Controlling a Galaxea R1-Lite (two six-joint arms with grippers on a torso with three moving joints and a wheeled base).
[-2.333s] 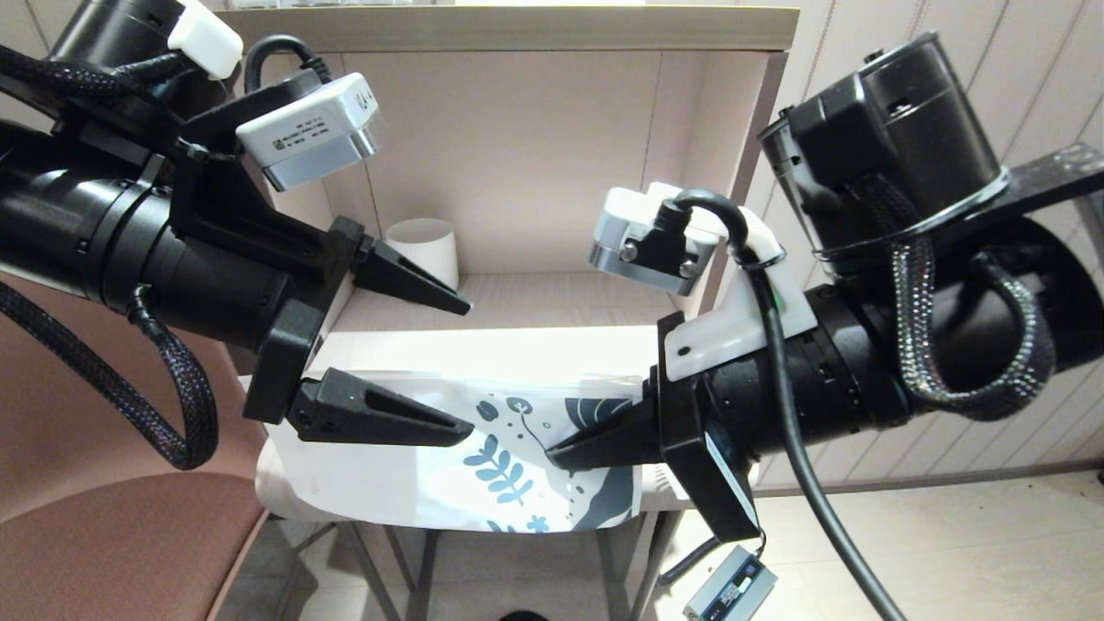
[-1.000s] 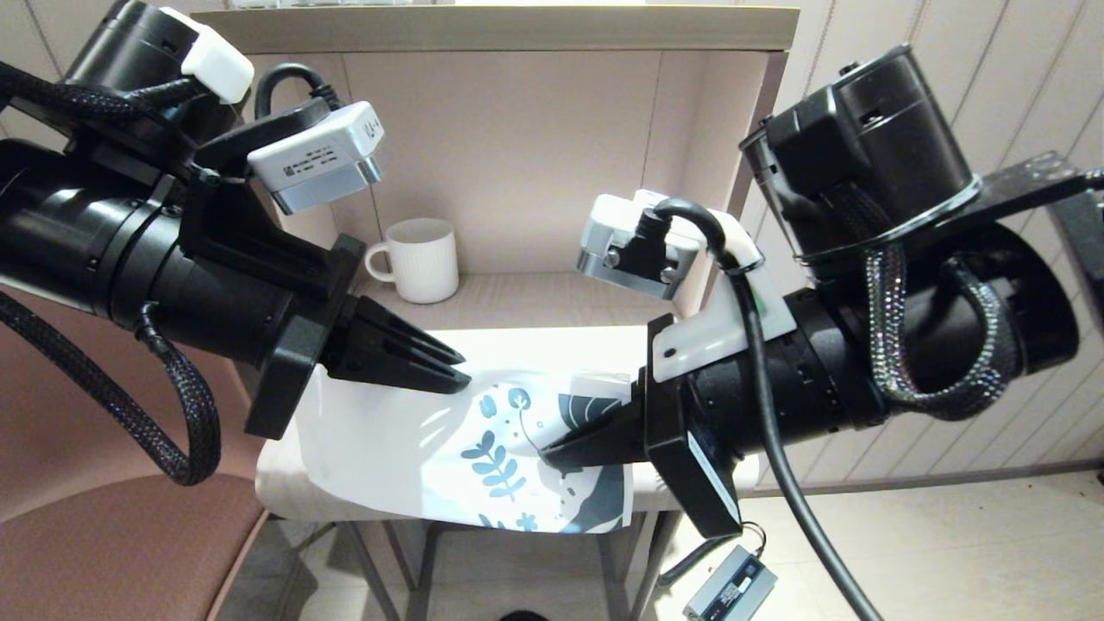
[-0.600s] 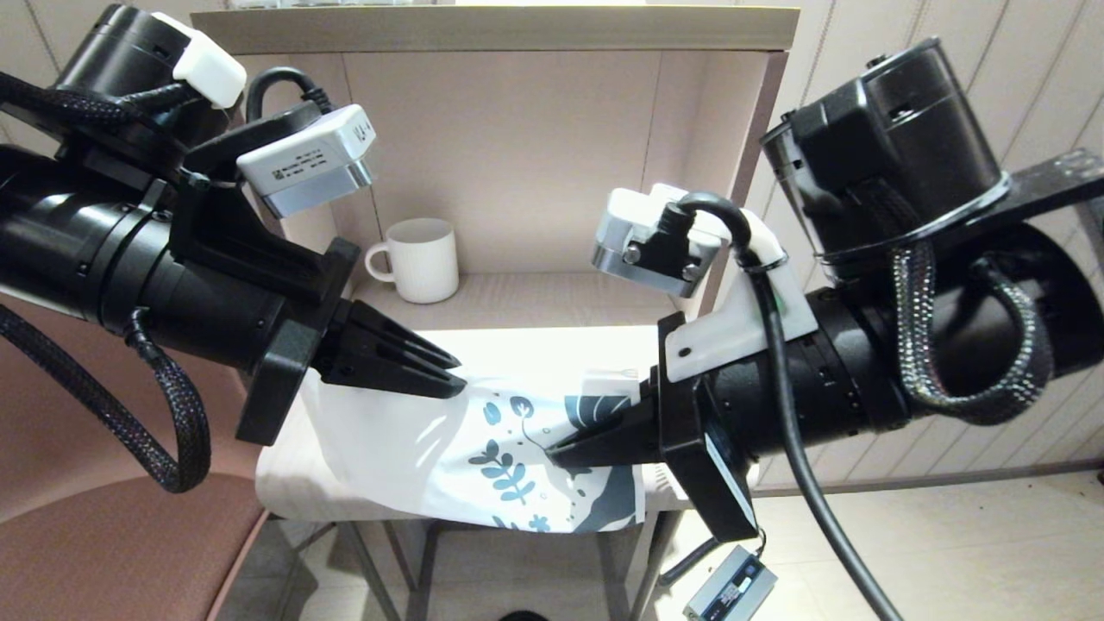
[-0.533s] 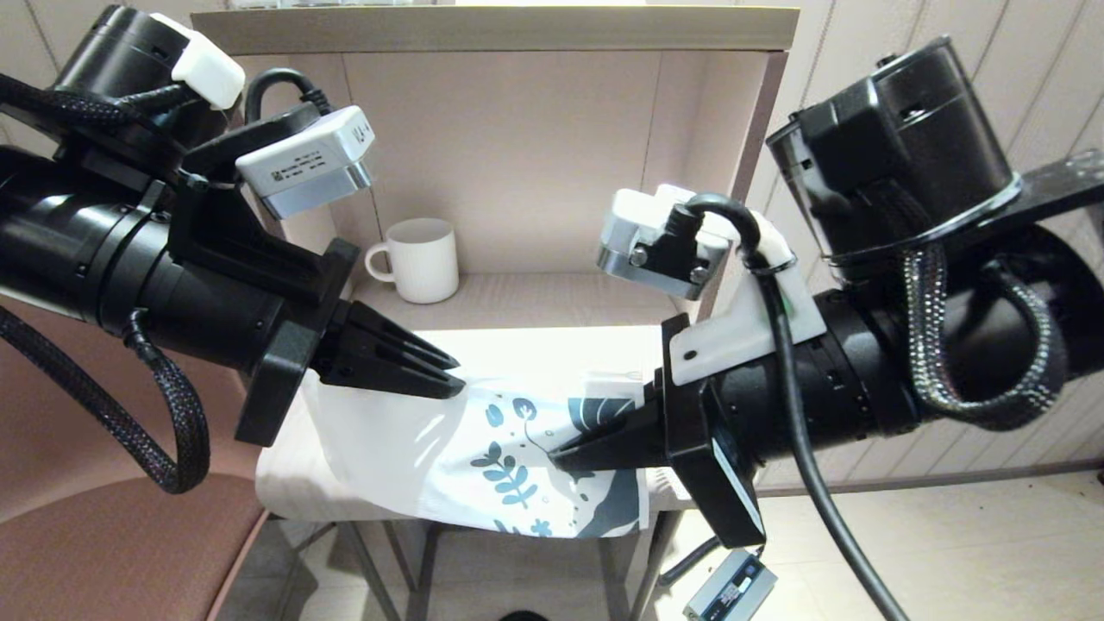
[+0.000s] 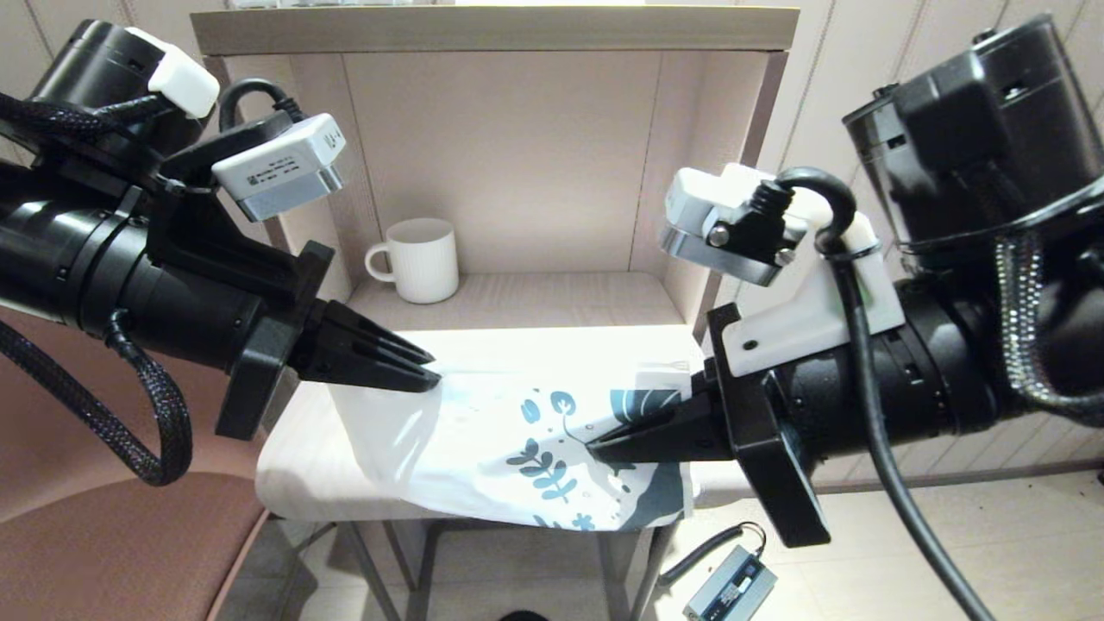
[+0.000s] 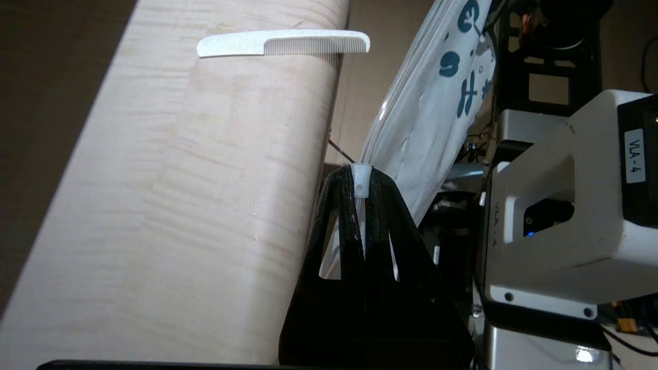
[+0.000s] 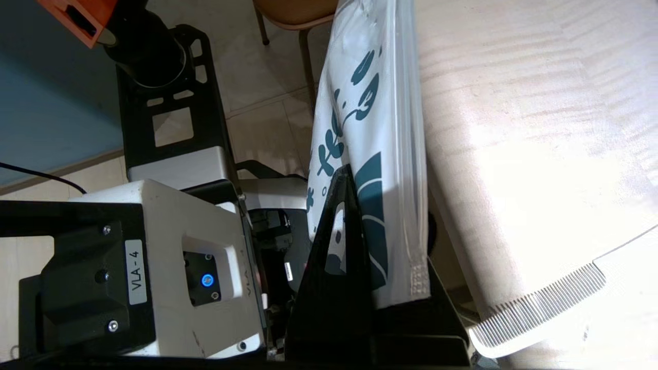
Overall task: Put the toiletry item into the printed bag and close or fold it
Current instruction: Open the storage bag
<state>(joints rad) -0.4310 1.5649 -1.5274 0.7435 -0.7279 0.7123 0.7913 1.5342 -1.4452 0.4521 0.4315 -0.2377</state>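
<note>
The printed bag [image 5: 517, 431] hangs stretched between both grippers, over the front edge of the small table [image 5: 297, 470]. My left gripper [image 5: 431, 379] is shut on the bag's white zip slider [image 6: 361, 180] at the plain white end. My right gripper [image 5: 595, 448] is shut on the leaf-printed end [image 7: 370, 169]. The toiletry item, a white comb [image 6: 282, 43], lies loose on the table beyond the bag, partly over the table's edge. In the right wrist view the comb's teeth [image 7: 540, 303] show just beside that gripper. The comb is hidden in the head view.
A white ribbed mug [image 5: 423, 259] stands at the back left inside the open shelf unit [image 5: 517, 155] behind the table. A brown chair seat [image 5: 95, 543] is at the lower left. A grey power adapter [image 5: 729, 586] lies on the floor under my right arm.
My left gripper, open at first, has shut on the bag's top edge. Since then my right gripper has drawn to the right and the left slightly to the left, carrying the bag's printed end rightward.
</note>
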